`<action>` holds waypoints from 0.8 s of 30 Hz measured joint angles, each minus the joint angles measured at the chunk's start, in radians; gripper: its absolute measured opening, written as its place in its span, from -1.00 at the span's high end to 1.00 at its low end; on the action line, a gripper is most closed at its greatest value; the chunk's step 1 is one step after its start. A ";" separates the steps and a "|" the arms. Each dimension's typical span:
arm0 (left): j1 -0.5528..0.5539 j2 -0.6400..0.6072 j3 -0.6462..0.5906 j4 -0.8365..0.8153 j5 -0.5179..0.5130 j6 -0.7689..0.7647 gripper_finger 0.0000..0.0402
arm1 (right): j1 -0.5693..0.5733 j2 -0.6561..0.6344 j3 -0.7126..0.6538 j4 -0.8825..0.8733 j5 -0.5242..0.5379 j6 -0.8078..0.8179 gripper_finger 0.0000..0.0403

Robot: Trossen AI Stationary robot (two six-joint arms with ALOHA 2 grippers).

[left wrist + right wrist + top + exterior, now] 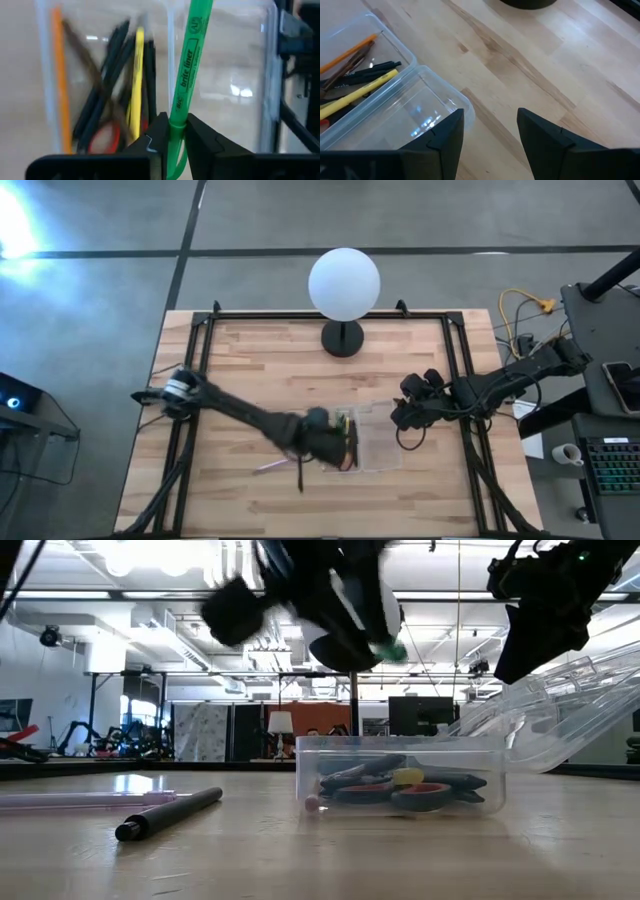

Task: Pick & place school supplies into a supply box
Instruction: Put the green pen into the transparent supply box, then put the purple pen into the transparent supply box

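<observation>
Evenly lit from overhead ceiling fixtures point(150, 560). Strong glare at the floor's upper-left corner point(12, 225) in the high view. Motion blur across the left arm point(250, 420) (both high and low views). Soft reflections on the supply box point(420, 112). Faint shadows only.

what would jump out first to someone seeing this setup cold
The white globe lamp on a black stand at the wooden table's far edge. Then the left gripper, shut on a green highlighter pen above the clear plastic supply box, which holds pens and red-handled scissors.
</observation>
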 joint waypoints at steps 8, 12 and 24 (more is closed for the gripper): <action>0.095 0.044 -0.014 -0.031 0.097 0.071 0.77 | 0.000 0.000 0.000 0.012 0.000 0.000 0.13; 0.089 0.047 -0.020 -0.041 0.140 0.043 0.75 | 0.000 0.000 0.000 0.013 0.000 0.000 0.13; 0.019 0.036 -0.011 -0.052 0.161 0.072 0.20 | 0.000 0.000 0.000 0.018 0.000 0.000 0.13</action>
